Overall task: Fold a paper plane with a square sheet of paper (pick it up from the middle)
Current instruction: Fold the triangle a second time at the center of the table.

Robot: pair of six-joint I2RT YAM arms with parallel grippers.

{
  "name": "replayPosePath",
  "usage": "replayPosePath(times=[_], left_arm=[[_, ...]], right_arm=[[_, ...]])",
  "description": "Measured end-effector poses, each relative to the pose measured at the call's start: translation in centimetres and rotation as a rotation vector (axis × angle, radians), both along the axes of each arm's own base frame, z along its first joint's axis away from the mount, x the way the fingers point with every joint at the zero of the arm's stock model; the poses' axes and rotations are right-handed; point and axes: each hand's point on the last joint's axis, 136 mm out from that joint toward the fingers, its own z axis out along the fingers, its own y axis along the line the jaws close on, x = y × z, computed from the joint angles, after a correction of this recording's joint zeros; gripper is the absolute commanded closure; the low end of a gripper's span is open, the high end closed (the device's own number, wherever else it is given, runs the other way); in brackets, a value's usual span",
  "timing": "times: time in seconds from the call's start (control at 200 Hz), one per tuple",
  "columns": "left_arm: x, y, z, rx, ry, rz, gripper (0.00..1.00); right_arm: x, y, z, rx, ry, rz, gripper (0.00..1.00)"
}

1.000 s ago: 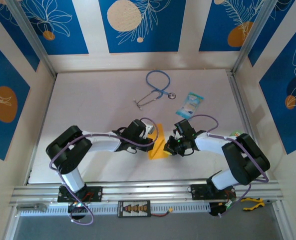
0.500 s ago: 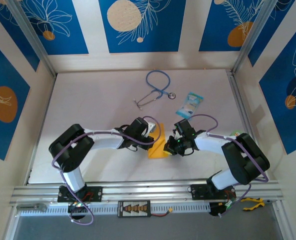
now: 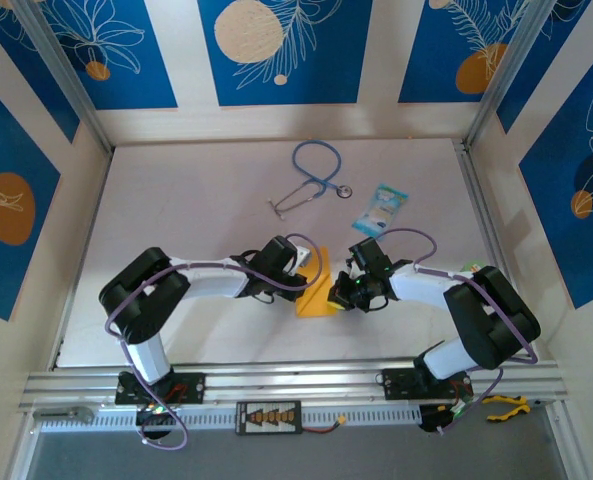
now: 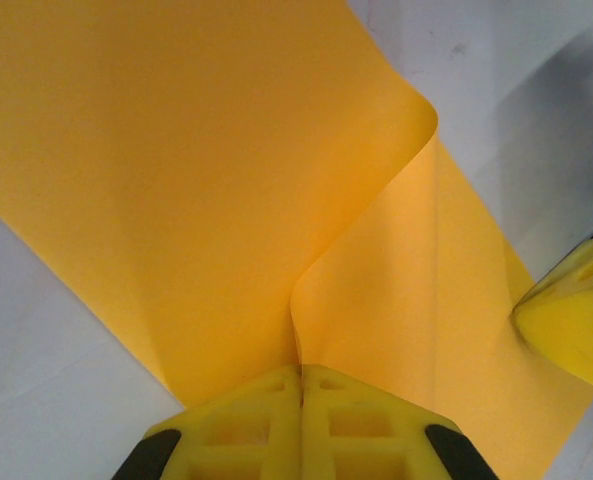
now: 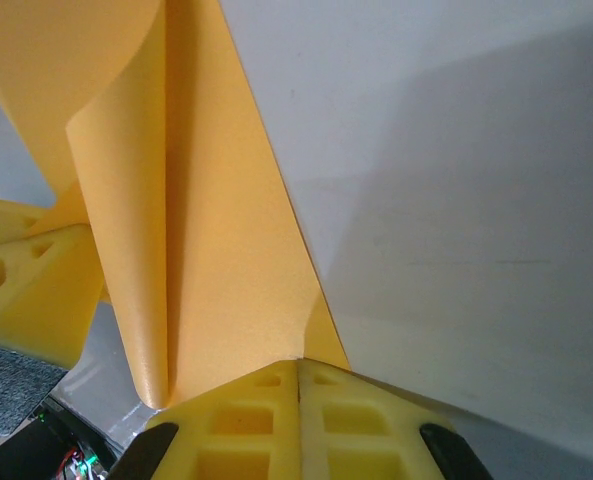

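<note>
Both grippers are fully closed, each pinching the square sheet of paper.

Sheet is on the table, well toward the arm bases from the stethoscope and roughly in line with it. It's half-rolled, not flat.

- Left gripper: pads meet on a raised ridge of the paper. From there a flap curls up and over, away from the stethoscope side.
- Right gripper: clamped on the opposite edge, with a loose rolled lobe just beside its pads.
- The two sets of fingers sit close together with paper between them, and one right finger shows at the edge of the left wrist view.

Risks, my read:
- Both ends are clamped, so any pull apart tears thin paper or yanks it out of one pinch.
- The curl is soft with no set crease. Pressing down now could land the fold off-line.
- Grippers are near enough to collide if either swings inward.
</note>
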Motion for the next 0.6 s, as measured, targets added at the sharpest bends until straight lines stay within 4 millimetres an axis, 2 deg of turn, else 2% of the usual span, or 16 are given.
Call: replayPosePath(times=[0.135,0.365,0.44,0.6], left_arm=[[0.0,0.0,-0.1,0.0,0.004,-0.002,0.98],[-0.1,-0.1,-0.1,-0.004,0.009,-0.005,0.98],[-0.1,-0.1,-0.1,-0.005,0.009,-0.005,0.97],[-0.1,-0.2,0.0,-0.009,0.012,-0.008,0.98]], right_arm=[[-0.1,0.1,0.4,0.0,-0.017,0.014,0.92],[0.0,1.6,2.7,0.041,-0.097,0.072,0.91],[-0.2,1.7,2.2,0.034,-0.083,0.078,0.93],[-1.0,1.4,0.0,-0.011,-0.004,0.075,0.97]])
